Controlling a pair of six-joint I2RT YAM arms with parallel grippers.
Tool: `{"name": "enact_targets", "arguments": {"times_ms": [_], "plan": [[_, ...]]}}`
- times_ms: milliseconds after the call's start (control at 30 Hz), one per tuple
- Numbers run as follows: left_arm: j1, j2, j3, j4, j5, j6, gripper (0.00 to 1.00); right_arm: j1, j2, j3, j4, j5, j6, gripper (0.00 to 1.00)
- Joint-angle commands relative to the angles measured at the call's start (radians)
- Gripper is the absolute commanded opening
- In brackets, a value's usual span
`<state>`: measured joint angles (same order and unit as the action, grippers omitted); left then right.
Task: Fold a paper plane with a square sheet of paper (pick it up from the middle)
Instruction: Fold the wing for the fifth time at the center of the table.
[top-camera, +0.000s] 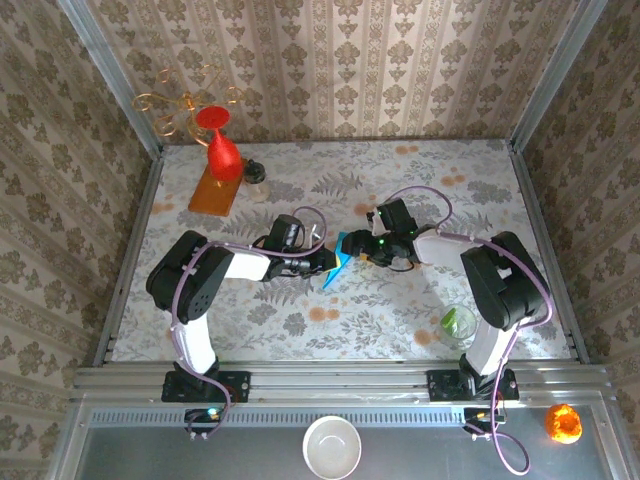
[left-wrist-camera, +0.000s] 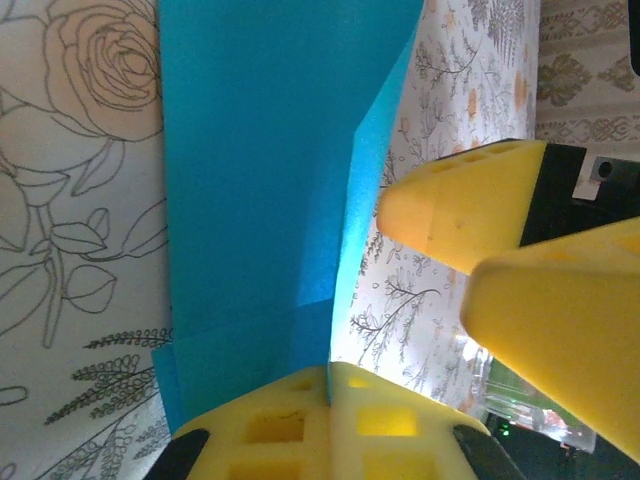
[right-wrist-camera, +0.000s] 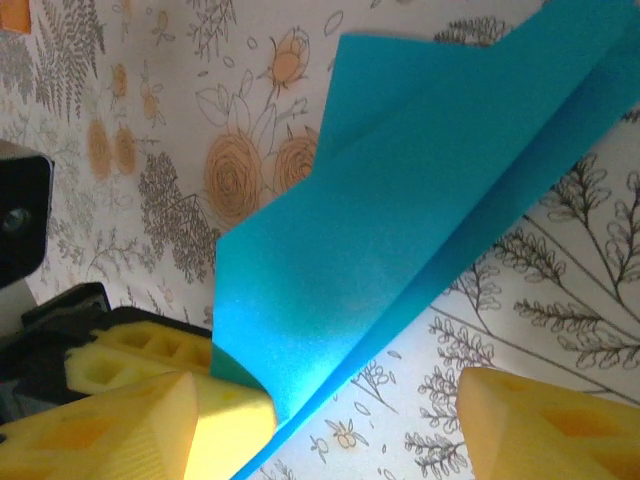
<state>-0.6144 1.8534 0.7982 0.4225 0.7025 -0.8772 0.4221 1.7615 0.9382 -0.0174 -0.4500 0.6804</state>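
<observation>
Left gripper (left-wrist-camera: 330, 378) is pressed together, pinching the near edge of the part-folded teal sheet of paper (left-wrist-camera: 260, 170) at mid-desk (top-camera: 400, 310). The sheet's long axis runs straight away from that gripper's fingertips. Right gripper (right-wrist-camera: 365, 400) is spread and holds nothing; the sheet's folded edge sits between its fingers, hard by one of them, so the right arm looks best placed to close on the crease.

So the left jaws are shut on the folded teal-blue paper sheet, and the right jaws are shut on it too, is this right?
Not quite. The right jaws stand open, not gripping the folded teal-blue paper sheet, as the right wrist view shows; the left jaws are indeed shut on it.
</observation>
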Motion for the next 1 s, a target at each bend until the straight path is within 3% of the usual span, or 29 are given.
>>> {"name": "enact_targets", "arguments": {"times_ms": [0,600,967], "plan": [[0.004,0.021,-0.018,0.057,0.032,-0.058,0.04,0.004,0.030,0.025,-0.046,0.062,0.002,0.70],[0.005,0.072,-0.037,0.109,0.037,-0.105,0.07,0.023,0.168,0.152,-0.230,0.178,-0.022,0.66],[0.005,0.020,-0.054,0.087,0.021,-0.090,0.18,0.063,0.267,0.242,-0.380,0.335,-0.024,0.62]]}}
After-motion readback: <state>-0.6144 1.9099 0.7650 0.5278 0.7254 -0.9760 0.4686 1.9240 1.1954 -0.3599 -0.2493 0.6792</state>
